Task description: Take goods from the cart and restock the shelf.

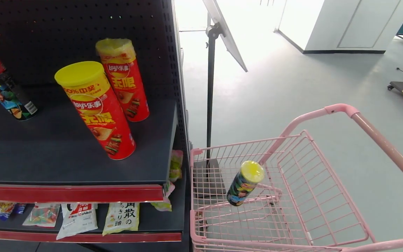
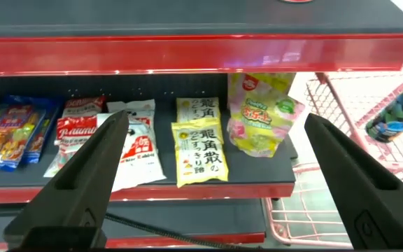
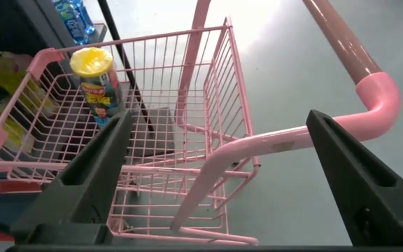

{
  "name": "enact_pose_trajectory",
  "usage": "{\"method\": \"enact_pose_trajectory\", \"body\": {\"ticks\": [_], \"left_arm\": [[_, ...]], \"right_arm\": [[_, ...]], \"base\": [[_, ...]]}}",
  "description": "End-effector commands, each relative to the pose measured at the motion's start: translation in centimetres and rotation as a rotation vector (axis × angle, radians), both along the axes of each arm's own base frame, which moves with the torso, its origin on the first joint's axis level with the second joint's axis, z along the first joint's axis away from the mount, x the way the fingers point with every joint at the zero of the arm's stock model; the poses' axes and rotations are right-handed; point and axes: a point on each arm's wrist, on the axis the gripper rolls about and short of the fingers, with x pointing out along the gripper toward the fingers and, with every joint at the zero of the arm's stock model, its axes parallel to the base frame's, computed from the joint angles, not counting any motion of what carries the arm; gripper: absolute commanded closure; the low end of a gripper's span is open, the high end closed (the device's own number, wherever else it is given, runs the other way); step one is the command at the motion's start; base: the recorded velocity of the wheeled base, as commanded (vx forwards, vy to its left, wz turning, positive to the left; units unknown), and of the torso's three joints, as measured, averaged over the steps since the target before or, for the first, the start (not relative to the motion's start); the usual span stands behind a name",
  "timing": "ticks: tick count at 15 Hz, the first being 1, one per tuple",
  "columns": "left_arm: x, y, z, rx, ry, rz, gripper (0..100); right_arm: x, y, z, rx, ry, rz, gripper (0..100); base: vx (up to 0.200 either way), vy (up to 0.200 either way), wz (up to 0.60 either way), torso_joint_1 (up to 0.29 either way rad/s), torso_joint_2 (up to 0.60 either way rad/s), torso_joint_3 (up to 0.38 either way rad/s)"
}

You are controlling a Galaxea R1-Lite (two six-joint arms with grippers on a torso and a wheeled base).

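My own fingers are sitting closest to the lens. Left gripper (image 2: pixel 217 117): jaws spread wide, gripping nothing. Right gripper (image 3: pixel 220 115): the same, wide apart and empty. I judge I am keeping both open because no pick has begun.

Right gripper is hanging in front of the cart (image 1: pixel 341 110), outside its near side and looking down into the basket. The can (image 1: pixel 245 182), dark with a yellow lid, is lying tilted inside the cart, lid uppermost, toward the side nearest the shelf (image 1: pixel 65 150). It is the one item I am seeing in the basket, so I take it as the next thing to restock. It is leaning rather than standing square, probably because the wire floor gives it poor footing. A grip across the body looks safer than one at the lid.

Left gripper is waiting low, just beside the cart, facing the lower shelf (image 2: pixel 187 192) where bags (image 2: pixel 198 150) are lying flat. A corner of the pink wire and the can are showing past one finger.

On the shelf's upper board, beside the cart, two red cans (image 1: pixel 96 108) are standing upright, one behind the other. A dark can (image 1: pixel 2 84) is standing farther from the cart than they are. Bare board is lying between them, and also between the red cans and the cart. Either gap looks a likely spot for the can.

A stand pole (image 1: pixel 210 98) is rising just behind the cart. I am noting it as something to clear on the lift.
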Motion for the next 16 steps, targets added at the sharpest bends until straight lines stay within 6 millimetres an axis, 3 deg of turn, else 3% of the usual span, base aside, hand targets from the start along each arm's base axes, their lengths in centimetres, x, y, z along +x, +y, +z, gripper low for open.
{"method": "enact_pose_trajectory", "body": {"ticks": [1, 7, 16], "left_arm": [[0.0, 0.0, 0.0, 0.0, 0.0, 0.001, 0], [0.0, 0.0, 0.0, 0.001, 0.0, 0.001, 0], [0.0, 0.0, 0.0, 0.001, 0.0, 0.001, 0]], "right_arm": [[0.01, 0.0, -0.01, 0.0, 0.001, 0.0, 0], [0.01, 0.0, -0.01, 0.0, 0.001, 0.0, 0], [0.01, 0.0, -0.01, 0.0, 0.001, 0.0, 0]], "base": [[0.0, 0.0, 0.0, 0.0, 0.0, 0.0], [0.0, 0.0, 0.0, 0.0, 0.0, 0.0], [0.0, 0.2, 0.0, 0.002, 0.0, 0.002]]}}
